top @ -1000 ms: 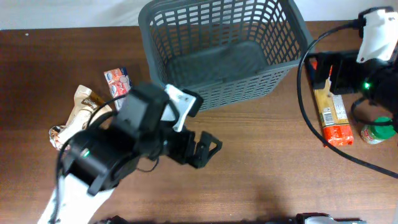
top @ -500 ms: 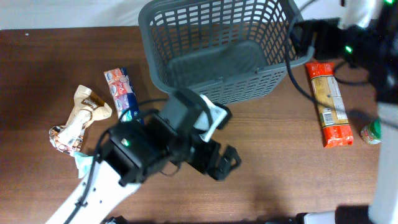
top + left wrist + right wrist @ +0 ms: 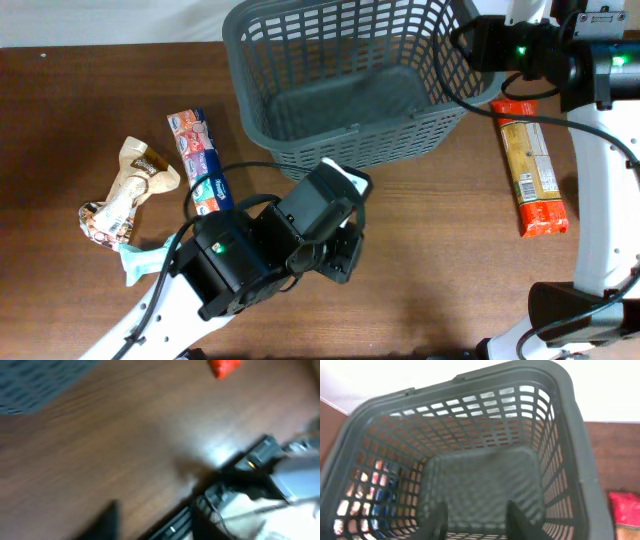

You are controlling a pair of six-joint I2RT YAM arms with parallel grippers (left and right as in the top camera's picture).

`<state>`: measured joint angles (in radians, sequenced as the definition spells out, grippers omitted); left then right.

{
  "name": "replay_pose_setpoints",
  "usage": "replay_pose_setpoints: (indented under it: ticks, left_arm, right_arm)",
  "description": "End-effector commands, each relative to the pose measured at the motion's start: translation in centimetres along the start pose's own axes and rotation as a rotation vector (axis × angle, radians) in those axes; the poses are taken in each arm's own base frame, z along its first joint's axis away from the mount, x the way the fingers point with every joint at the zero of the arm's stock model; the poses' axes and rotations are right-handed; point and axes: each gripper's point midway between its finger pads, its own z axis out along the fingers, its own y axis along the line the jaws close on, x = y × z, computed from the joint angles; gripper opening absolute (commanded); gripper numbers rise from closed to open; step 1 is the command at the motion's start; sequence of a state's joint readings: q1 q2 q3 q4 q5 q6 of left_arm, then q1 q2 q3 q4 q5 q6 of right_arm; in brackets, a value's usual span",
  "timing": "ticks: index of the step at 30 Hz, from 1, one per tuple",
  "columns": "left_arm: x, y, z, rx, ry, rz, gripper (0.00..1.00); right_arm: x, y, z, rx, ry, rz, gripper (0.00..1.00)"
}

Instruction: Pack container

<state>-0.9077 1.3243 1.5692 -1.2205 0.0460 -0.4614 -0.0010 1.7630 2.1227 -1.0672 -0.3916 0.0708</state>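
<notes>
The container [image 3: 340, 140], a large dark grey lattice basket, stands at the back middle of the table and looks empty. My left gripper [image 3: 342, 258] hovers over bare table in front of it. The left wrist view is badly blurred: a dark finger [image 3: 106, 521], a corner of the container [image 3: 30, 380] and the red end of a packet show, so the jaw gap is unreadable. My right gripper [image 3: 472, 46] is at the container's right rim. In the right wrist view it [image 3: 477, 512] looks into the container [image 3: 485, 480], its two fingers apart with nothing between them.
A long pasta packet [image 3: 530, 165] lies right of the basket. On the left lie a blue-and-red packet [image 3: 198, 152], a brown snack bag [image 3: 128, 190] and a teal item [image 3: 136, 262]. Black cables trail from both arms.
The right arm swung in from the far right to the basket's right rim. The left arm shifted towards the table's middle and its jaws look narrower than before.
</notes>
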Motion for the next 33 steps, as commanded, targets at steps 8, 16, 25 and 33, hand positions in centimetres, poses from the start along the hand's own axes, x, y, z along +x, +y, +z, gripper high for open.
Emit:
replay_pose_setpoints:
  ticks: [8,16,25,33]
  left_arm:
    - [-3.2,5.7,-1.0,-0.333,-0.210,-0.270,0.02]
    - [-3.4,6.4,1.2,-0.397,-0.182,-0.293,0.02]
    - [-4.0,7.4,2.1,-0.473,-0.200,-0.281,0.02]
    - [-4.3,8.5,4.0,-0.524,-0.170,-0.288,0.02]
  right_arm:
    - [-0.4,-4.1,-1.2,0.289,-0.039,0.134,0.04]
    - [0.7,-2.7,-0.6,0.353,-0.006,0.103,0.04]
    - [3.2,-2.0,1.6,0.352,0.103,0.090,0.04]
    - [6.6,-3.7,4.0,0.402,0.261,0.087,0.04]
